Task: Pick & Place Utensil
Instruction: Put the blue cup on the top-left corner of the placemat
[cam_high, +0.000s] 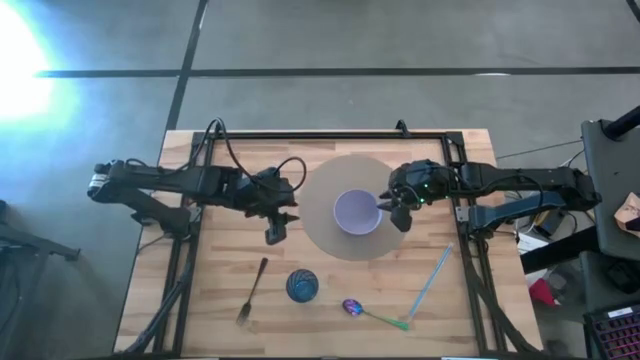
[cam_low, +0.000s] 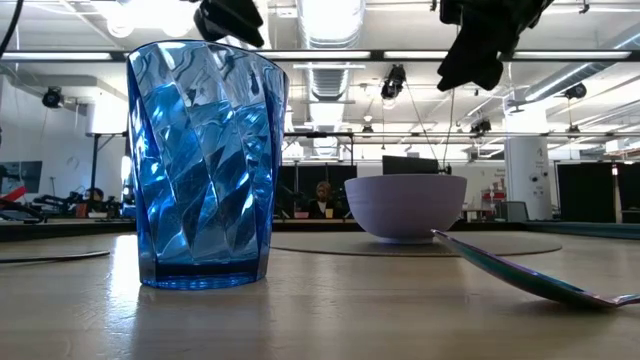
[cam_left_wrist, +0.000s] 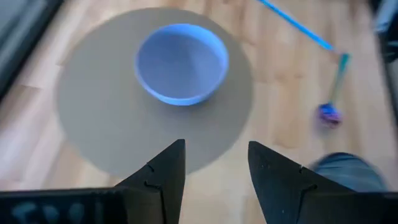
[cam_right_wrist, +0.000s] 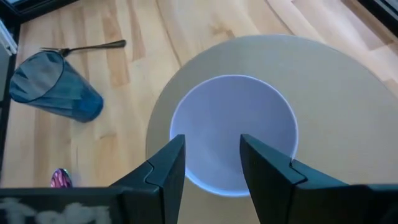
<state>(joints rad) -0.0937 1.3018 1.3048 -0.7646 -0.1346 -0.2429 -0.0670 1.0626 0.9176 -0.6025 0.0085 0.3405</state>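
Observation:
A dark fork (cam_high: 252, 290) lies on the wooden table near its front left. A spoon (cam_high: 372, 314) with a shiny purple bowl and a green handle lies near the front edge. A lavender bowl (cam_high: 357, 212) stands on a round tan mat (cam_high: 320, 225). My left gripper (cam_high: 275, 232) hangs open in the air beside the mat's left edge, nothing between its fingers (cam_left_wrist: 165, 177). My right gripper (cam_right_wrist: 211, 165) hangs open above the bowl's right rim (cam_right_wrist: 283, 109) and holds nothing.
A blue faceted cup (cam_high: 302, 286) stands upright between the fork and the spoon; it fills the left of the low view (cam_low: 205, 165). A thin light-blue stick (cam_high: 431, 281) lies slanted at the front right. Bare wood shows along the table's far edge.

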